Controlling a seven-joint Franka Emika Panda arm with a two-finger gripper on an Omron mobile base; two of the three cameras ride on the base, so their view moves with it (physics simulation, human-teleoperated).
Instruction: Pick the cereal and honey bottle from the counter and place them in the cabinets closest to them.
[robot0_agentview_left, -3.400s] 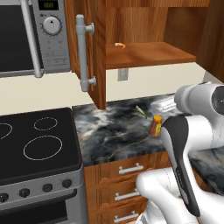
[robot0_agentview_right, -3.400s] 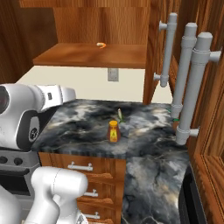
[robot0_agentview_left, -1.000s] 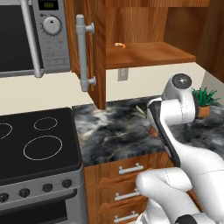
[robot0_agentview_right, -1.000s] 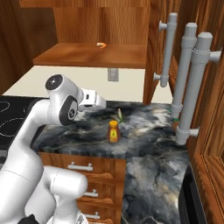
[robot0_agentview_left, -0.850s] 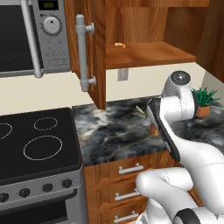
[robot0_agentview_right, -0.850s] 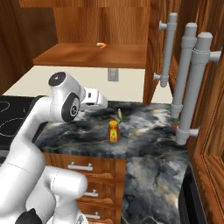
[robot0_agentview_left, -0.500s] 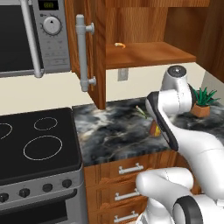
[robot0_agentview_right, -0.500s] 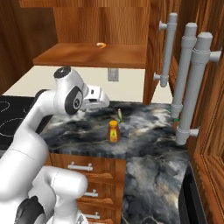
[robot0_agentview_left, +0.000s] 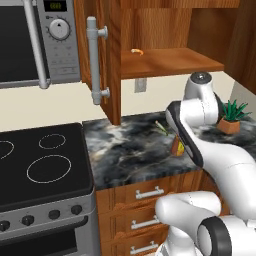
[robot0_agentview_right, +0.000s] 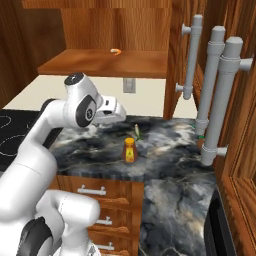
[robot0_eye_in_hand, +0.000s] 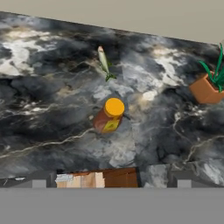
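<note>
The honey bottle (robot0_agentview_right: 130, 150) is a small amber bottle with a yellow label and an orange cap. It stands upright near the front of the marbled counter (robot0_agentview_right: 170, 150). From the left, my arm half hides the honey bottle (robot0_agentview_left: 176, 146). My gripper (robot0_agentview_right: 120, 114) hangs above the counter, up and to the left of the bottle. It is open and holds nothing. In the hand view the honey bottle (robot0_eye_in_hand: 108, 116) sits at the centre, well beyond the wide-set tips of the gripper (robot0_eye_in_hand: 111, 183). The open cabinet (robot0_agentview_left: 170, 60) is right above the counter. The cereal is out of view.
A thin greenish fish (robot0_eye_in_hand: 104, 62) lies behind the bottle. A potted plant (robot0_agentview_left: 231, 117) stands at the right. The cabinet door (robot0_agentview_left: 107, 60) swings out left; more bar handles (robot0_agentview_right: 220, 95) stand to the right. A small orange item (robot0_agentview_right: 116, 51) lies on the shelf. Stove (robot0_agentview_left: 40, 165) and microwave (robot0_agentview_left: 30, 40) are left.
My arm has unfolded from low in front of the base, risen and leaned over the counter toward the bottle. The bottle has not moved, and the gripper stays open.
</note>
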